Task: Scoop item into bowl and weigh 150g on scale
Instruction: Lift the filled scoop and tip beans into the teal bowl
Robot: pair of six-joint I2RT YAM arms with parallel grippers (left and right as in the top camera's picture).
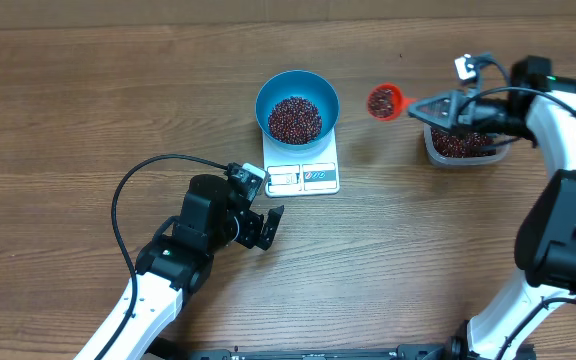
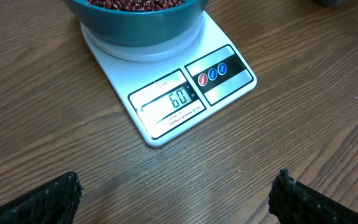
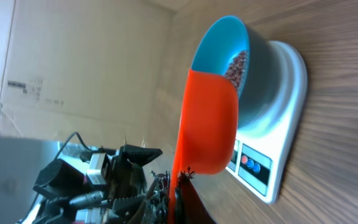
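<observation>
Bowl [image 1: 297, 103] sits centred on the scale [image 1: 303, 175], so whatever goes in is weighed directly; it already holds a layer of beans [image 1: 295, 119].

Scale display [image 2: 179, 98] faces the left wrist camera and appears to read sixty; judged well short of target, so more scoops are needed.

Right gripper [image 1: 423, 107] is clamped, fingers together, on the handle of the scoop [image 1: 383, 102]; the scoop is held level and carries a load of beans; level carriage is judged to prevent spillage.

The scoop hangs over bare table [image 1: 88, 100], between the tub [image 1: 458, 145] and the bowl, nearer the tub; step in hand is judged to be transfer towards the bowl.

The right wrist view shows the scoop's underside with bowl and scale beyond; the approach line looks unobstructed.

Left gripper [image 1: 266, 226] rests low in front of the scale, fingers [image 2: 48, 199] wide apart and holding nothing; its placement is judged to serve reading the display.

The tub holds the remaining bean stock, close to the right arm for short reaches.
</observation>
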